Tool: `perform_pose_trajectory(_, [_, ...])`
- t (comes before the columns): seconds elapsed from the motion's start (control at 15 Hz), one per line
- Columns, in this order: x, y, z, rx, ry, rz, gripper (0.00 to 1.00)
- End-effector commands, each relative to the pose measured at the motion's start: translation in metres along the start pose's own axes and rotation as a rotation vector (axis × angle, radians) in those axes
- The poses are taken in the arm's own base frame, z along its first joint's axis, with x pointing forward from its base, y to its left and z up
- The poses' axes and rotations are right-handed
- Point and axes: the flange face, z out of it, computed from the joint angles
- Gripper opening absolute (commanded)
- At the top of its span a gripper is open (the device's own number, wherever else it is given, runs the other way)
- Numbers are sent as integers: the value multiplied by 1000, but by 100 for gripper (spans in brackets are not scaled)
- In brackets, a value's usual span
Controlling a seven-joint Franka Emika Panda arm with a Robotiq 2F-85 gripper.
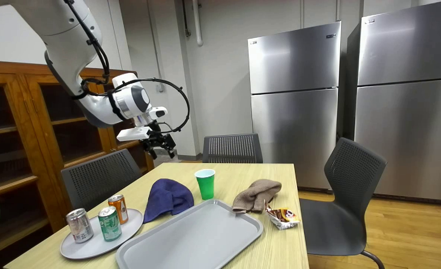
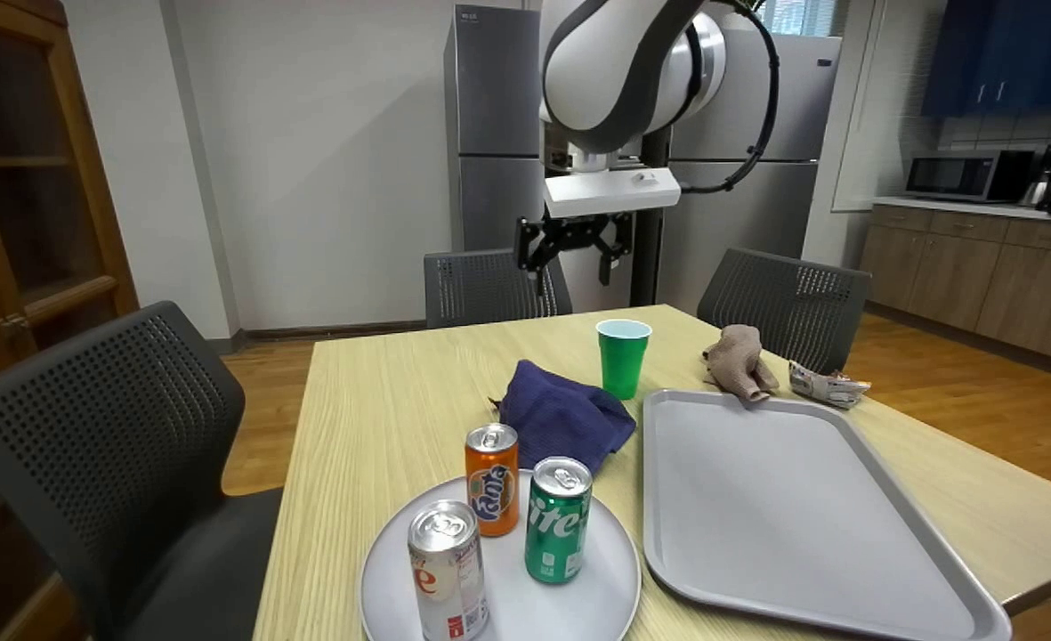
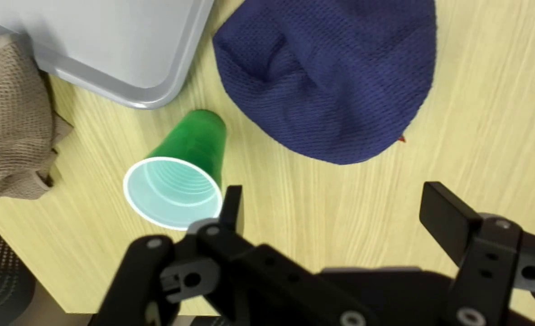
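1. The hand (image 2: 575, 271) has its two black fingers (image 3: 448, 222) spread well apart and grips nothing; it hangs high above the surface (image 1: 250, 173), whose pale wood grain shows between the fingertips in the wrist view.
2. Among the items nearest the hand is a green disposable cup (image 1: 206, 186), upright on the surface, its pale mouth facing up, just beside a corner of the gray tray (image 2: 783, 516). In the wrist view a fingertip crosses in front of the cup's rim; both exterior views show hand and cup well apart.
3. Also near, a navy blue cloth (image 1: 170, 198) lies bunched on the surface alongside the tray; a small reddish tip (image 3: 402, 139), too little to identify, shows at its edge.
4. A brown cloth (image 1: 259, 194) lies crumpled at the tray's short end, partly lapping the rim.
5. A crumpled brown-and-yellow snack bag (image 1: 283, 218) rests beside the brown cloth, close to the surface's edge.
6. On a round gray plate (image 2: 525, 614) beside the tray stand three upright cans: an orange Fanta can (image 2: 492, 490), a green Sprite can (image 2: 559, 525) and a silver can (image 2: 448, 570) with red lettering.
7. Dark chairs (image 1: 349, 201) surround the surface; stainless-steel refrigerators (image 1: 295, 127) stand behind.
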Motion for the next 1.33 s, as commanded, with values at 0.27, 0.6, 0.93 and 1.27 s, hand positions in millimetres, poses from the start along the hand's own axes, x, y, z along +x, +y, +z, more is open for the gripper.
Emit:
perform_pose_trajectory(0.27, [-29,-80,-18,58,-15,-194,100])
perform_pose_trajectory(0.6, [-53,-117,-11,67,-61,-304,100])
perform_pose_trajectory(0.93, [-68,-135,6,73,-97,-387,100])
perform_pose_trajectory(1.27, [-80,-145,32,104,-157,-439,100])
